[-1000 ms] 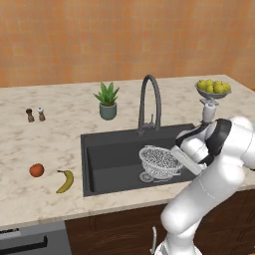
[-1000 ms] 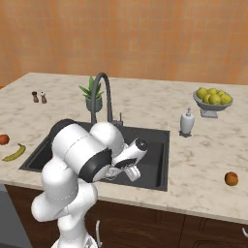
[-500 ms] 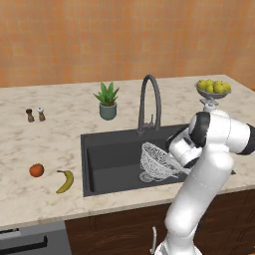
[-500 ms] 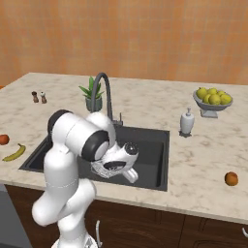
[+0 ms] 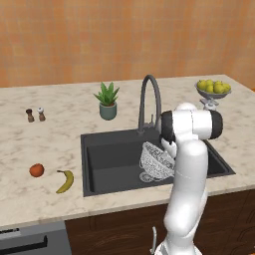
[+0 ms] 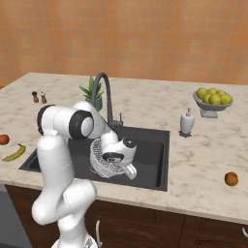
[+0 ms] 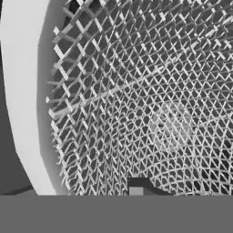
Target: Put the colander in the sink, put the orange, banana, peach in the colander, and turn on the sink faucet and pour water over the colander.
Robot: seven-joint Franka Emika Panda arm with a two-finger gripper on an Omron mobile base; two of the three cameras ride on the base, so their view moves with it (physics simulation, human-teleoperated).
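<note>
The colander (image 5: 153,162) lies tilted on the floor of the sink (image 5: 109,159), right of its middle and below the sink faucet (image 5: 149,97). My gripper (image 6: 116,162) is at the colander (image 6: 100,160), hand low in the basin. Up close, the mesh (image 7: 150,100) and its white rim (image 7: 18,91) crowd the hand view, with one dark fingertip (image 7: 136,185) against the mesh. The jaw gap is hidden. The banana (image 5: 65,181) and the peach (image 5: 36,170) rest on the counter left of the sink. The orange (image 6: 231,178) sits on the right counter. No water runs.
Behind the sink stands a potted plant (image 5: 107,102); two shakers (image 5: 35,115) are at the far left. A grey bowl of yellow-green fruits (image 6: 212,99) and a soap dispenser (image 6: 187,122) stand right of the basin. My own arm blocks the basin's right half in the left base view.
My arm has swung from the right side to upright in front of the sink, with the hand staying low by the colander. The colander has stayed in the basin.
</note>
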